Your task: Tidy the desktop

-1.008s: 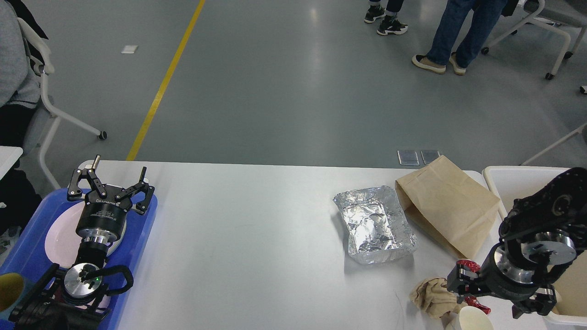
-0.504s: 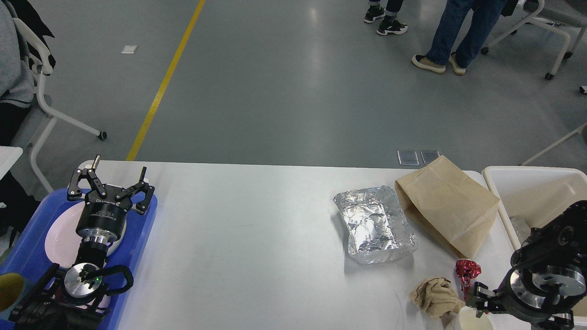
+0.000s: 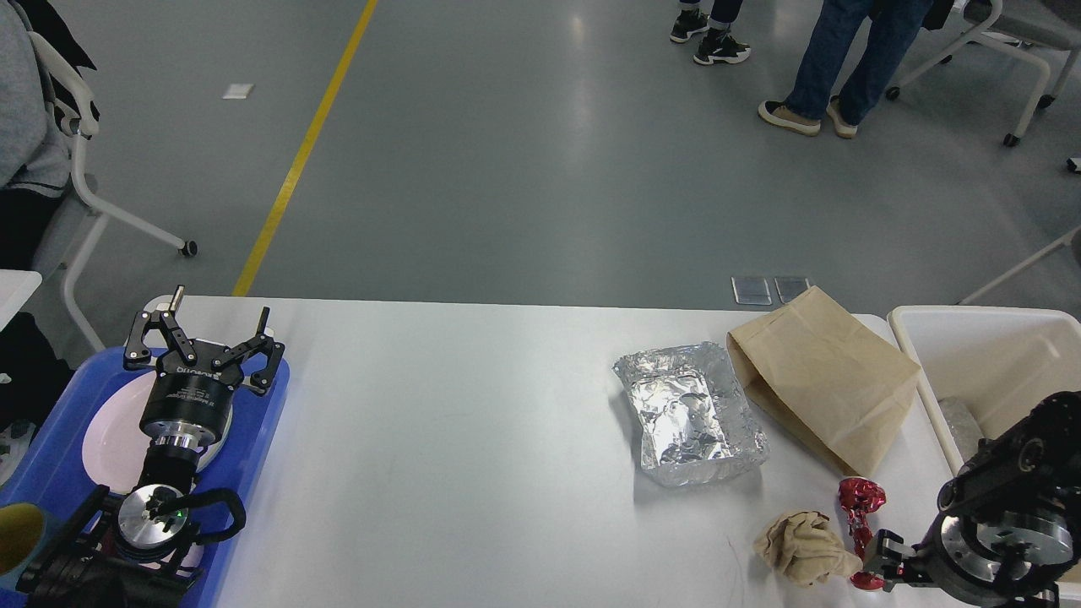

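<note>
The white desktop [image 3: 473, 439] carries litter on its right half: a crumpled foil tray [image 3: 691, 414], a brown paper bag [image 3: 823, 384] lying flat, a crumpled tan napkin [image 3: 802, 549] and a red foil wrapper [image 3: 860, 507]. My left gripper [image 3: 203, 333] hangs open and empty over the blue tray [image 3: 262, 422] at the far left. My right gripper [image 3: 888, 566] sits low at the bottom right, just right of the red wrapper and the napkin. Its fingers are dark and cut off by the frame's edge.
A cream-white bin [image 3: 980, 338] stands off the desktop's right end, with something grey inside. The blue tray holds a white plate [image 3: 110, 439] and a yellow cup [image 3: 15, 536]. Chairs and people's legs are on the floor beyond.
My right arm has dropped down and back toward the near right corner, uncovering the bin. The white cup rim at the bottom edge no longer shows. The left arm has not moved.
</note>
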`<state>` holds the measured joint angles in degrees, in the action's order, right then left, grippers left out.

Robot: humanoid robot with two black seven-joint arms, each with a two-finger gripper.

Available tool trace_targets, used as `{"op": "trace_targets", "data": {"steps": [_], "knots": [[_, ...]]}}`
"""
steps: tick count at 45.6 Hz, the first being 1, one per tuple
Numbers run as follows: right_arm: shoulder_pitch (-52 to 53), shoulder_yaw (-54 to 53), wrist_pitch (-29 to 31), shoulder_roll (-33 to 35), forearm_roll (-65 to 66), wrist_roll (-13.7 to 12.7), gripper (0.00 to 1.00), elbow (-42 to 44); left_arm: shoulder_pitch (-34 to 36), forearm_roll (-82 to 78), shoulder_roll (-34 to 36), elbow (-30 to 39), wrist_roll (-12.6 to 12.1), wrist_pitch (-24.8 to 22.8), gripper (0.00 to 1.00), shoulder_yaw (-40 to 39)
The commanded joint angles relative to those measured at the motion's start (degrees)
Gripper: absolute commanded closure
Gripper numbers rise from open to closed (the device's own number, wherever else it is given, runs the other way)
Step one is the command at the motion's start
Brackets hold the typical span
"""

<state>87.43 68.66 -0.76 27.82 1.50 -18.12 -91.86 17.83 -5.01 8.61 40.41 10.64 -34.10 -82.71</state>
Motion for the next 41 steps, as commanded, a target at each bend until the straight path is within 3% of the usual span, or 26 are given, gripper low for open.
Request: {"op": "trace_targets", "data": {"steps": [1,16,26,41], "knots": [[0.8,0.1,0.2,0.4,-0.1,0.0,0.01,-1.5,0.0,0.0,0.0,0.0,0.0,0.0,0.04,0.0],[-6.4,-1.2,-1.4,1.0,0.1,0.0,0.02,-1.2,-0.1,0.0,0.0,0.0,0.0,0.0,0.04,0.0],[-13.9,-9.0,-9.3,8.5,-0.9,0.0,0.03,-2.4,0.0,0.0,0.0,0.0,0.0,0.0,0.04,0.0],[-15.7,-14.4,-9.3,9.9,-1.1,0.0,0.02,-3.9,0.0,0.0,0.0,0.0,0.0,0.1,0.04,0.0]]}}
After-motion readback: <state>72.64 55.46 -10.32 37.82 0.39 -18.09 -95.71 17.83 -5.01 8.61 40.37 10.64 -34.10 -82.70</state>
